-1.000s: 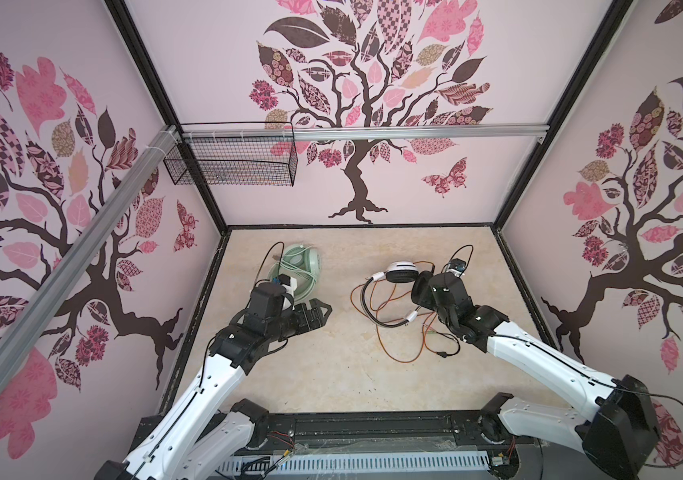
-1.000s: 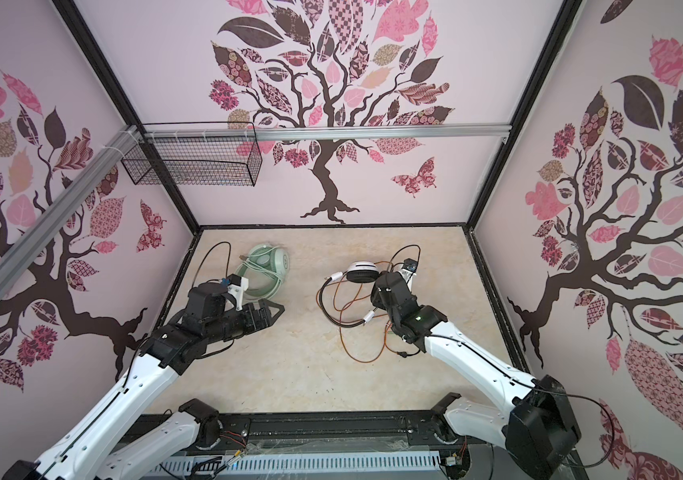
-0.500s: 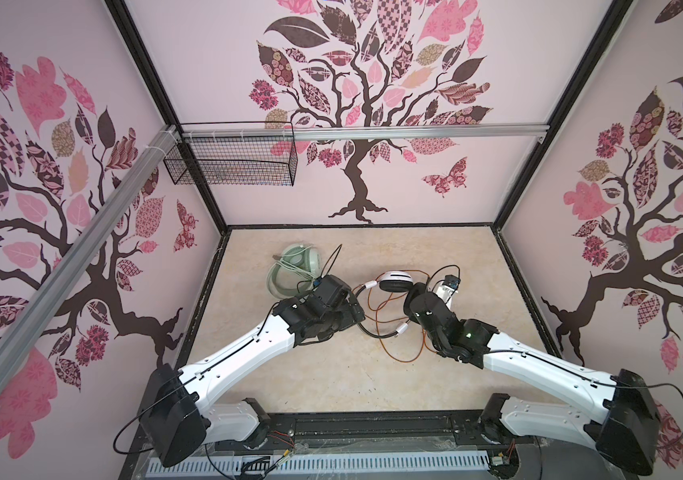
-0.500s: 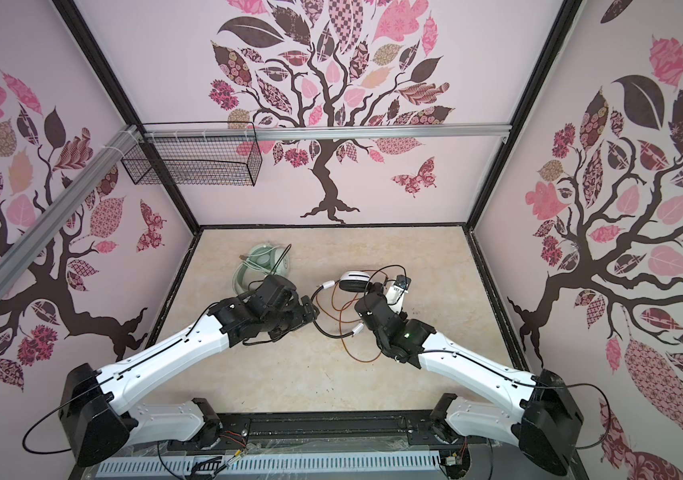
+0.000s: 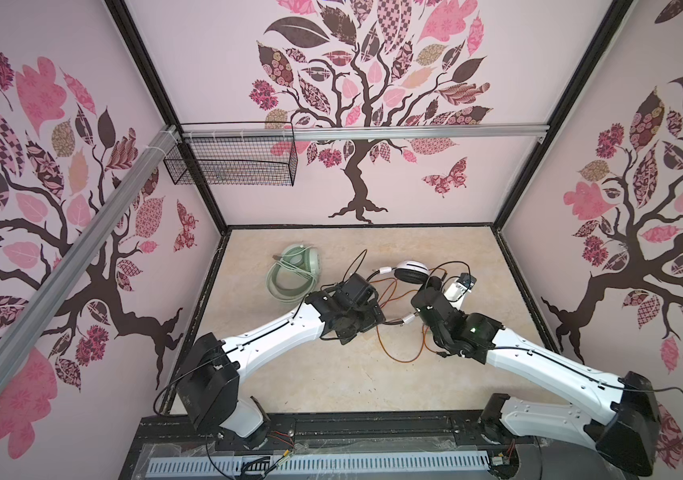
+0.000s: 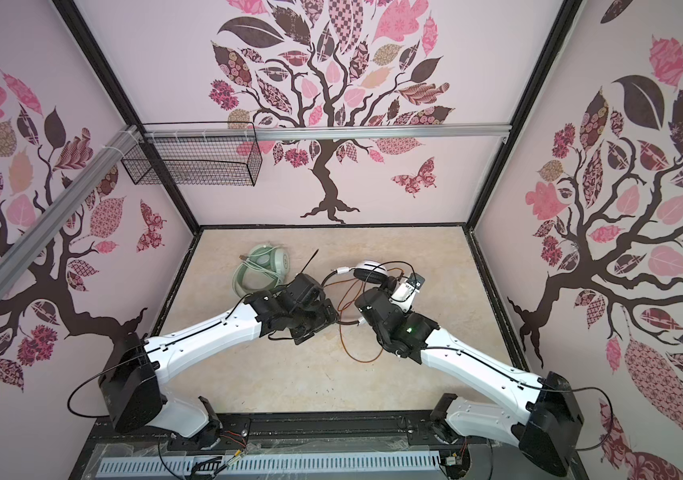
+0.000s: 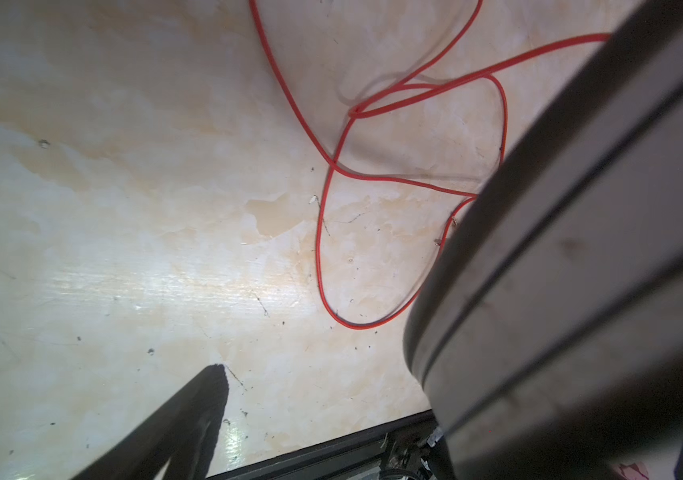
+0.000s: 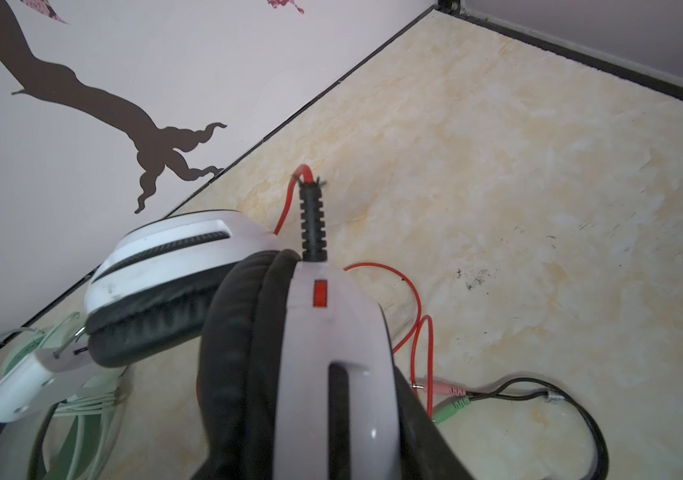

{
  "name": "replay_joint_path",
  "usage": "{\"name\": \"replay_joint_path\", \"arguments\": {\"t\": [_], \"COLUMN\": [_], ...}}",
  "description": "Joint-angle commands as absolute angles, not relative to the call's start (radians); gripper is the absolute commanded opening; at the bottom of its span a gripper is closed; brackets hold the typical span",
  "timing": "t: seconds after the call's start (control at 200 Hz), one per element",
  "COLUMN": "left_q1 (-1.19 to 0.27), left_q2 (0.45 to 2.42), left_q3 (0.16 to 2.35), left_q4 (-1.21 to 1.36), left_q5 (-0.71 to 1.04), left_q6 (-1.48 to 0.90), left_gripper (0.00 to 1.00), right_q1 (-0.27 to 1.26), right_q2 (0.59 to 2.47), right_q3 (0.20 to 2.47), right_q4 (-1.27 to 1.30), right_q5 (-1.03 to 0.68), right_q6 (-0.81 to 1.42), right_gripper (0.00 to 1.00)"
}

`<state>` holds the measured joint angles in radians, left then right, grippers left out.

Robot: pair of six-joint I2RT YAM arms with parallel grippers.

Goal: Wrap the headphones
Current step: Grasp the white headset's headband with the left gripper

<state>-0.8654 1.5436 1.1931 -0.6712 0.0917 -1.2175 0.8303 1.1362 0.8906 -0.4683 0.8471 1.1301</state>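
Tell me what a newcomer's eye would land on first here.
Tree murals in pink and brown cover the walls. On the table, the orange-red cable sprawls in loose loops at the middle, by the white-and-black headphones; the mint-green headphones lie far left, cable coiled.

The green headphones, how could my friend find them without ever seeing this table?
Look under the black wire basket on the back wall, at the far left of the table. The mint-green headphones lie there with their pale cable coiled beside them; the white-and-black headphones nearby trail a loose orange-red cable.
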Motion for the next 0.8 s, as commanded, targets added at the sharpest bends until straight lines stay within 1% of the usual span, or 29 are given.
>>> {"name": "replay_joint_path", "arguments": {"t": [0.0, 0.055, 0.19, 0.345, 0.38, 0.425, 0.525, 0.575, 0.685, 0.795], "left_q1": [-0.9, -0.902, -0.902, -0.902, -0.902, -0.902, -0.902, -0.902, -0.902, -0.902], "left_q2": [1.583, 1.595, 1.609, 1.612, 1.616, 1.623, 1.637, 1.644, 1.656, 1.659], "left_q3": [1.269, 1.275, 1.286, 1.305, 1.309, 1.316, 1.328, 1.33, 1.333, 1.335], "left_q4": [-0.705, -0.71, -0.717, -0.712, -0.708, -0.709, -0.707, -0.708, -0.711, -0.716], "left_q5": [0.099, 0.094, 0.077, 0.064, 0.065, 0.068, 0.077, 0.08, 0.082, 0.069], "left_q6": [-1.239, -1.249, -1.256, -1.241, -1.238, -1.237, -1.236, -1.235, -1.233, -1.228], "left_gripper": [0.93, 0.92, 0.83, 0.7, 0.65, 0.56, 0.38, 0.33, 0.28, 0.27], "right_q1": [0.835, 0.835, 0.835, 0.836, 0.835, 0.835, 0.836, 0.836, 0.837, 0.838], "right_q2": [1.15, 1.142, 1.107, 1.085, 1.079, 1.074, 1.066, 1.062, 1.052, 1.036], "right_q3": [0.96, 0.957, 0.932, 0.914, 0.91, 0.905, 0.899, 0.897, 0.888, 0.877], "right_q4": [-0.496, -0.494, -0.46, -0.456, -0.452, -0.445, -0.43, -0.425, -0.412, -0.398], "right_q5": [0.906, 0.903, 0.905, 0.906, 0.905, 0.905, 0.91, 0.913, 0.907, 0.896], "right_q6": [1.207, 1.216, 1.198, 1.193, 1.193, 1.192, 1.186, 1.183, 1.183, 1.18], "right_gripper": [0.36, 0.35, 0.35, 0.34, 0.34, 0.34, 0.33, 0.33, 0.33, 0.32]}}
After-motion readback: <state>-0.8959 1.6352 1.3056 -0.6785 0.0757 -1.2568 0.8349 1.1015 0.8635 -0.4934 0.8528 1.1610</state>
